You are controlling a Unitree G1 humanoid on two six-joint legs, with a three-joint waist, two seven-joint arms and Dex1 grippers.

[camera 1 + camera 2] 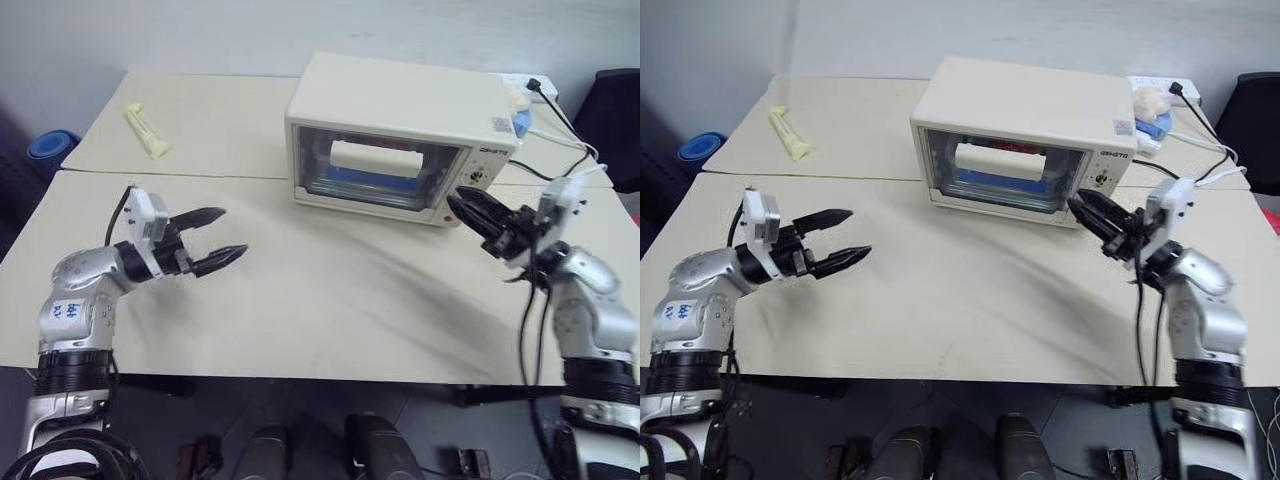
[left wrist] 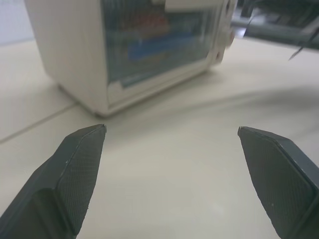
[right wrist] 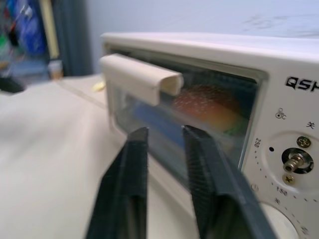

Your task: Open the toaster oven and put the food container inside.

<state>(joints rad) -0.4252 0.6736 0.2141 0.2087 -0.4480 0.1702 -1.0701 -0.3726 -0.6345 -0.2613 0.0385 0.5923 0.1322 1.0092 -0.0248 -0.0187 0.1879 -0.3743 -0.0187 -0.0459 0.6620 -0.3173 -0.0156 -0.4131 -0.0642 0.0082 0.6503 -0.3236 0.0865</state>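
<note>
Sitting at the far middle of the desk (image 1: 330,300), the toaster oven (image 1: 400,135) has its glass door shut, handle (image 3: 139,77) up against the front. Through the glass the right wrist view shows the food container (image 3: 207,112) already inside, the sesame bun and a strip of green lettuce visible behind the pane, with blue at its side. So the load appears to be in place and the door closed over it, which suggests the task is at or near its end. The right gripper (image 1: 1092,215) hovers just in front of the oven's right panel, near the knobs, touching nothing; its fingers (image 3: 127,184) stand slightly apart with a narrow gap and hold nothing, as a hand would just off the door. The left gripper (image 1: 218,240) hangs over bare desk on the near left, well apart from the oven, fingers (image 2: 75,174) spread wide and empty, pointing towards the oven's front. A pale yellow wrapped bar (image 1: 146,130) lies on the far left of the desk, playing no part.
</note>
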